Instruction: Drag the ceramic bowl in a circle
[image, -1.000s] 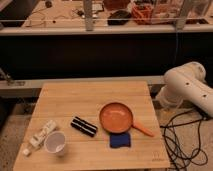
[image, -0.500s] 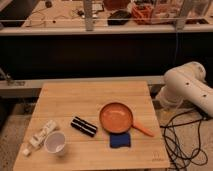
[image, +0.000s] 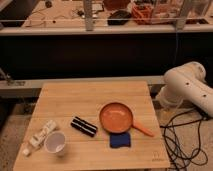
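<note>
Nothing has moved over last second. Wide shallow round orange-brown glazed ceramic bowl (image: 116, 117) stays on light wooden tabletop (image: 90, 97), right of tabletop centre. White robot arm (image: 187, 90) stays parked off tabletop's right edge. Gripper can't be made out, so cannot tell its state. Drag likely not begun.

Count on tabletop, one each:
- bowl
- white cup (image: 55, 143), front left
- white tube (image: 42, 134), left edge
- black striped packet (image: 83, 126), centre front
- blue pad (image: 120, 140), front right
- orange stick (image: 142, 129), front right
</note>
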